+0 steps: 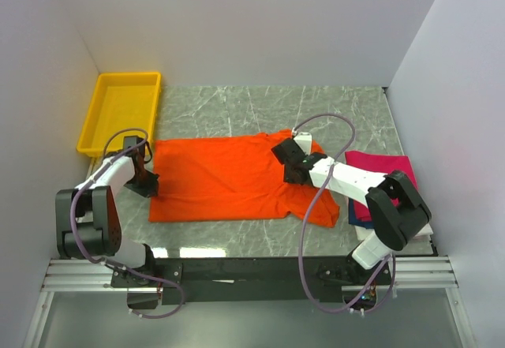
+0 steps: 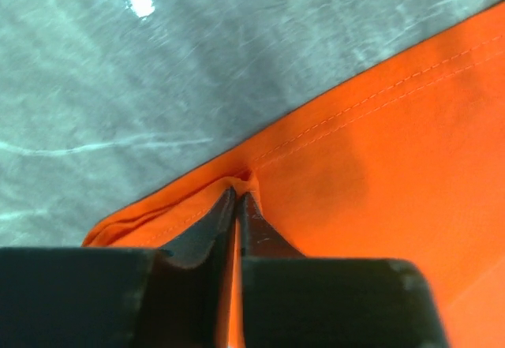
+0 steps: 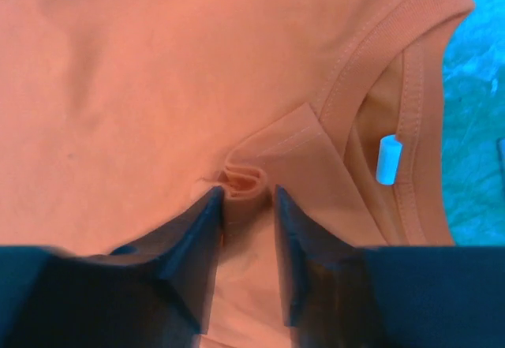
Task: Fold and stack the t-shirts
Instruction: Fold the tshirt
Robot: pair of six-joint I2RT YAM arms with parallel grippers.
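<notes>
Arms (image 1: 347,178) white-shelled with black joints; purple-grey cables (image 1: 327,116) loop alongside; right gripper (image 3: 246,194) has black wedge-shaped fingers (image 3: 189,245).

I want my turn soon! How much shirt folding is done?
Done: a magenta shirt lies folded on a navy shirt at the right. In hand: the orange shirt lies spread out; the left hand pinches its hem, the right hand stands open at a fold near the collar. Left: folding and stacking it.
</notes>
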